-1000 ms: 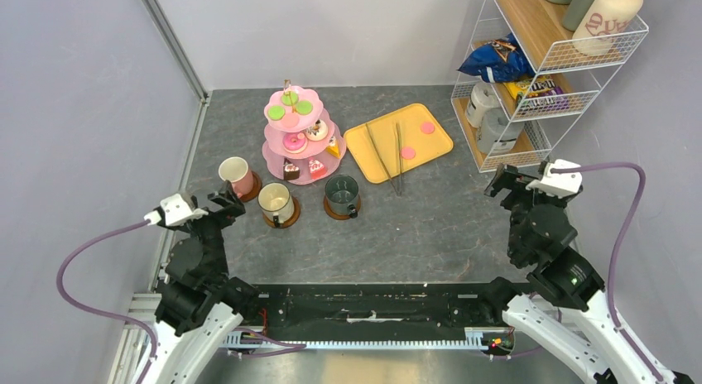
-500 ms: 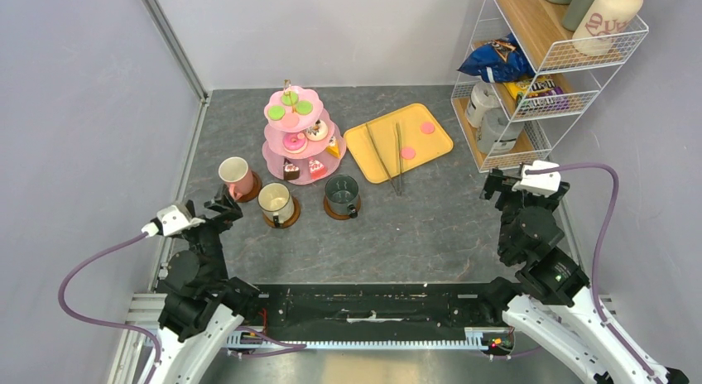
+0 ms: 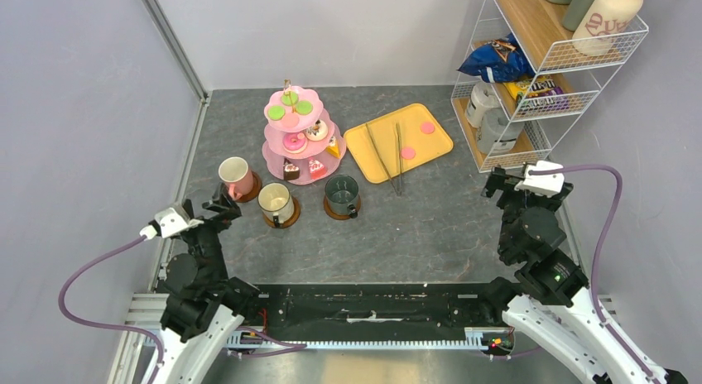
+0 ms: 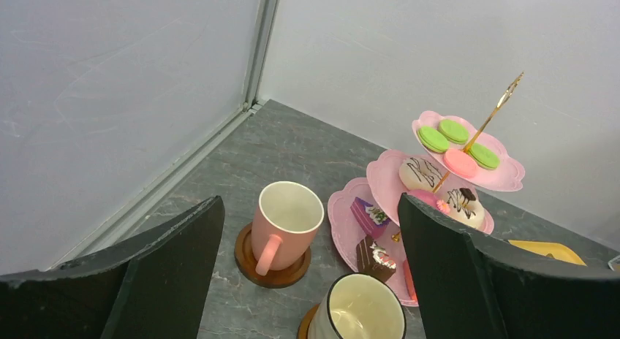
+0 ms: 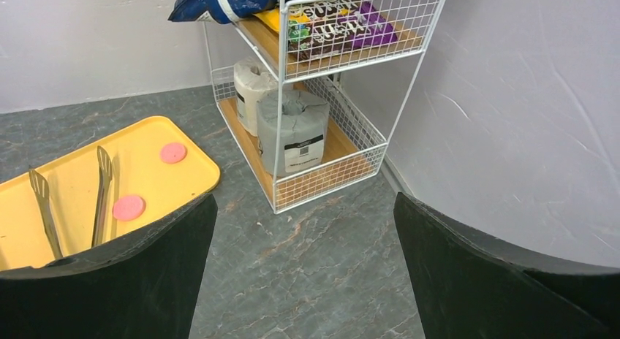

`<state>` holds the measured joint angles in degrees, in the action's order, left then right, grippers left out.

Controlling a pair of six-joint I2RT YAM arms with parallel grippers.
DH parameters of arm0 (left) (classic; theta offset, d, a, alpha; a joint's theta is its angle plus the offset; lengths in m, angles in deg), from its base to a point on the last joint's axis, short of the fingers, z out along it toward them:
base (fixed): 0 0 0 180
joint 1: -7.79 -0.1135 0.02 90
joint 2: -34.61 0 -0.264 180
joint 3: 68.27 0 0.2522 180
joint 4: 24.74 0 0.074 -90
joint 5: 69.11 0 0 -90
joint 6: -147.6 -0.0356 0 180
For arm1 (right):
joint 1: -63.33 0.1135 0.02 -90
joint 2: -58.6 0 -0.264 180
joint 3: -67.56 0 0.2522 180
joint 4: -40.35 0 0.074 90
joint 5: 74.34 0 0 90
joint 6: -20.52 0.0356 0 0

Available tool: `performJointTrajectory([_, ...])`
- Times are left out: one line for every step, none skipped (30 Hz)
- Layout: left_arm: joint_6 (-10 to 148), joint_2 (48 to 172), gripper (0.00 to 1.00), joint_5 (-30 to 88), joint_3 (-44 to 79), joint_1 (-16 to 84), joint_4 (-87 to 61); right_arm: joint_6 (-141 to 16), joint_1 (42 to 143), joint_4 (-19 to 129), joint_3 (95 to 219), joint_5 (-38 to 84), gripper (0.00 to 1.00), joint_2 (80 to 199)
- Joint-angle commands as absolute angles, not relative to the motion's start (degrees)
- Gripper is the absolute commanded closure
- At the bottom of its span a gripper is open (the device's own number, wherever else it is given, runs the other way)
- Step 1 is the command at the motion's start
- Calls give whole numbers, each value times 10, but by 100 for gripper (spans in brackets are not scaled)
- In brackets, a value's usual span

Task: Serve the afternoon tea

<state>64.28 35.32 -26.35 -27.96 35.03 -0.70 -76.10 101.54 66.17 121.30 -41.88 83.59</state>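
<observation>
While both arms hang at the near edge, top view first: left pincer [image 3: 222, 204] at approx. 8 o'clock of the grey stone-look tabletop [image 3: 430, 227], right pincer [image 3: 497, 184] at approx. 3. Both are spread wide w/ nothing between the fingers. Pink stand [image 3: 296, 136] sits at 11 o'clock, three scalloped tiers, all loaded. At its 6 o'clock side three mugs stand in a row, each on one of the round brown saucers [image 3: 252, 188]: pink mug [image 3: 236, 175], cream mug [image 3: 276, 202], dark mug [image 3: 341, 191]. Yellow tray [image 3: 430, 144] lies just at the stand's 3 o'clock, carrying metal tongs [image 3: 385, 156] and two pink macarons [image 3: 408, 152]. My guess: mostly served, and those two macarons are what's left to move.

Left wrist view: my wide fingers frame the pink mug, smooth matte, handle toward me, on a wood-look saucer. Green macarons [image 4: 433, 139] ring a thin gold rod [image 4: 490, 116] on the top tier. Iced donuts [image 4: 420, 171] are on the mid tier, small cake wedges [image 4: 368, 215] at the bottom.

Right wrist view: fingers wide again, empty. Tray corner at 9 o'clock, rounded rim, glossy. White wire shelf [image 5: 351, 156] at 12 holds paper rolls [image 5: 296, 131] and snack bags, not mine to serve.
</observation>
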Motion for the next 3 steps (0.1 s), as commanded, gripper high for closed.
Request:
performJointTrajectory([626,351,4,-251,-283,341,-37,-762,1010,630,1209,-428,1,829])
performJointTrajectory([626,361,4,-250,-283,341,-37,-765,1010,630,1208,-426,1,829])
performJointTrajectory([627,363,4,-250,-282,340,-37,-766,1009,629,1208,-426,1,829])
